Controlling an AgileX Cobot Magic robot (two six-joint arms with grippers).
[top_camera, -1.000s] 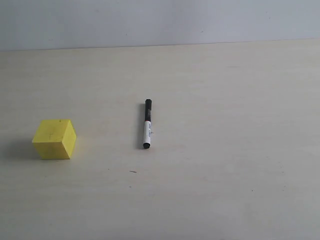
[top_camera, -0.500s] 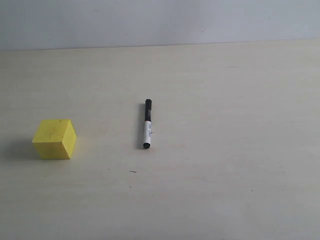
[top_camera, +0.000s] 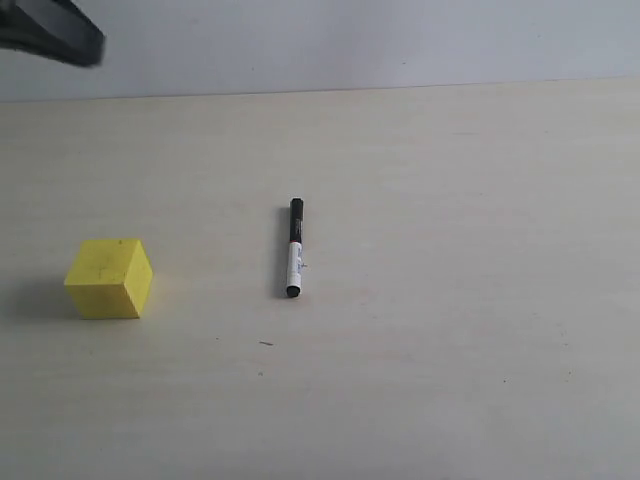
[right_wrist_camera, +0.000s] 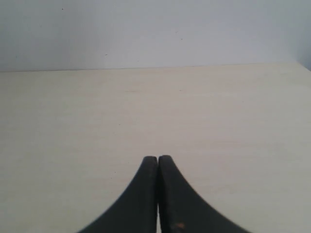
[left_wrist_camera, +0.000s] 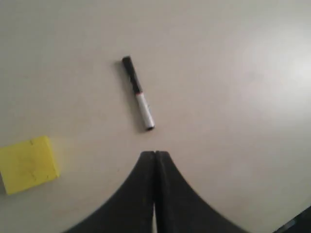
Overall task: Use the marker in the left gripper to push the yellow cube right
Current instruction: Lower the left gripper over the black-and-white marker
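The marker [top_camera: 294,247] lies loose on the table near the middle, black cap pointing away, white barrel toward me; it also shows in the left wrist view [left_wrist_camera: 138,92]. The yellow cube [top_camera: 109,278] rests at the left, well apart from the marker, and appears at the edge of the left wrist view [left_wrist_camera: 28,164]. My left gripper [left_wrist_camera: 155,154] hangs above the table, shut with nothing between its fingers, short of the marker's end. A dark part of the left arm [top_camera: 50,32] shows at the top left corner. My right gripper [right_wrist_camera: 158,158] is shut and empty over bare table.
The pale wooden table [top_camera: 450,300] runs back to a grey wall [top_camera: 350,40]. A small dark speck [top_camera: 266,343] lies in front of the marker.
A dark part of the left arm has come into the exterior view at the top left corner. The marker and the cube have not moved.
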